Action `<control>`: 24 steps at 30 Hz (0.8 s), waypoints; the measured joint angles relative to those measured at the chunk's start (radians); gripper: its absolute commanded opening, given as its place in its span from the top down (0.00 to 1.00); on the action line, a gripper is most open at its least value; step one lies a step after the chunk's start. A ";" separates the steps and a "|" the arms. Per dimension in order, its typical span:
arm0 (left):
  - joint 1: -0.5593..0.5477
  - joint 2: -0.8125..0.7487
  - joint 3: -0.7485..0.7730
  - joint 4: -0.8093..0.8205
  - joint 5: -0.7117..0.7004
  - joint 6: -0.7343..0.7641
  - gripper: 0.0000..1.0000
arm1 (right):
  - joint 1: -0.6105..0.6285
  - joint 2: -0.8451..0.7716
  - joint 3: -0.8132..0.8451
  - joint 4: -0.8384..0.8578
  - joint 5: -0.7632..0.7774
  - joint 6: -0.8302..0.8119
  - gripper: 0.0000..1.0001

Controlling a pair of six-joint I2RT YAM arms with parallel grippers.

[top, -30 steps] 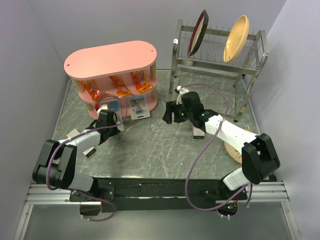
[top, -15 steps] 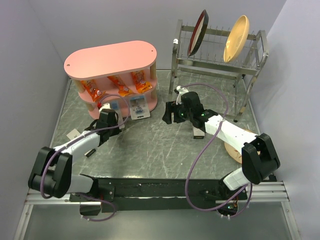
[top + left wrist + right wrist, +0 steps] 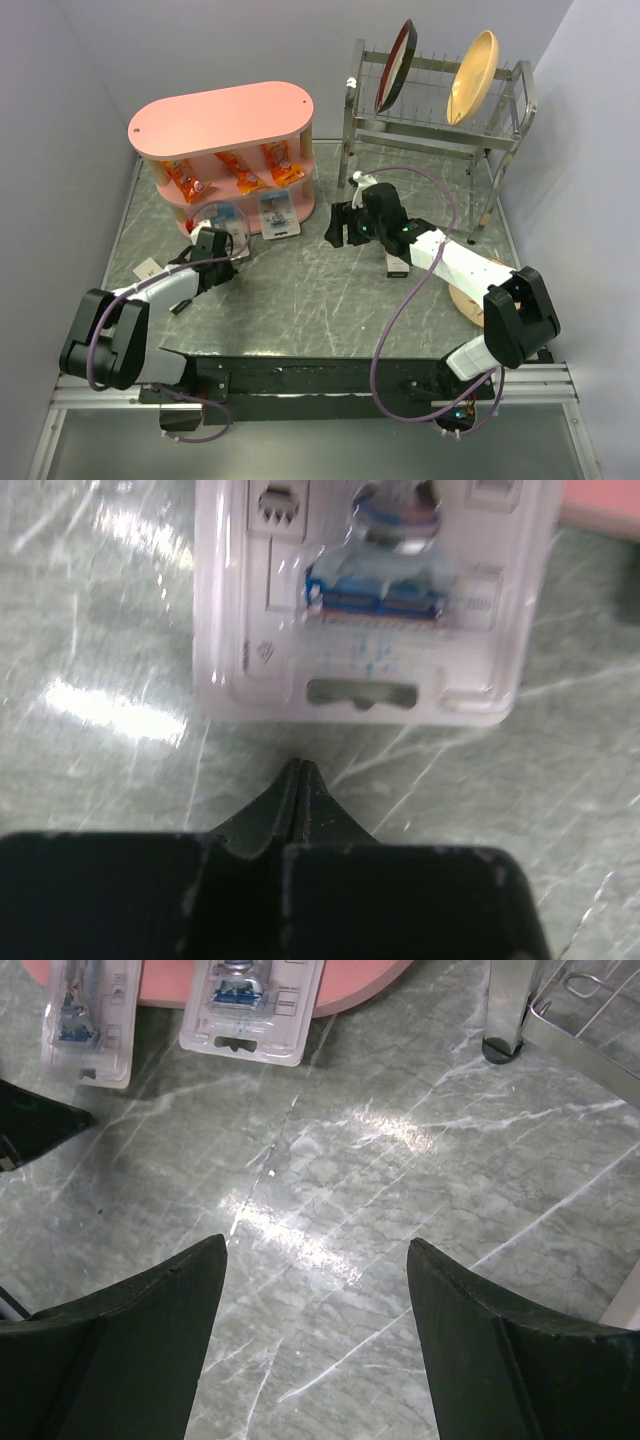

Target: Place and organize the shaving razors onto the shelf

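Grey-green veined stone-look tabletop [image 3: 430, 1180]: smooth, glossy, throwing bright white glare patches. Clear blister pack with a blue-and-white card and a dark razor [image 3: 370, 610], and the second such pack [image 3: 250, 1005]: thin moulded plastic, shiny, with rippled highlights. The pink oval-board shelf with pale wood posts [image 3: 220, 118] reads smooth and matt. Silver wire dish rack [image 3: 430, 125]: bright polished metal; orange snack packets [image 3: 240, 172]: glossy film; left gripper [image 3: 300, 770] and right gripper [image 3: 315, 1250]: matt black plastic, faintly speckled.

Razor packs [image 3: 279, 213] crowd the shelf [image 3: 222, 122] at its foot.
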 measured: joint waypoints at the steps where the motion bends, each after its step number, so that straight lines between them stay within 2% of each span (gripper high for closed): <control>1: -0.001 0.005 -0.006 0.013 -0.002 -0.003 0.99 | 0.000 0.000 0.001 0.000 0.000 0.000 0.20; 10: -0.012 0.021 -0.015 0.141 -0.002 0.020 0.99 | 0.000 0.018 0.002 0.000 0.000 0.000 0.20; 13: -0.012 0.027 -0.015 0.158 -0.002 0.032 0.99 | 0.000 0.029 0.002 0.000 0.000 0.001 0.20; 18: -0.012 0.034 -0.012 0.167 -0.005 0.041 0.91 | 0.001 0.031 0.002 0.001 0.000 0.001 0.20; 24: -0.012 0.056 0.032 0.172 -0.021 0.067 0.93 | 0.001 0.031 0.002 0.002 -0.001 0.002 0.20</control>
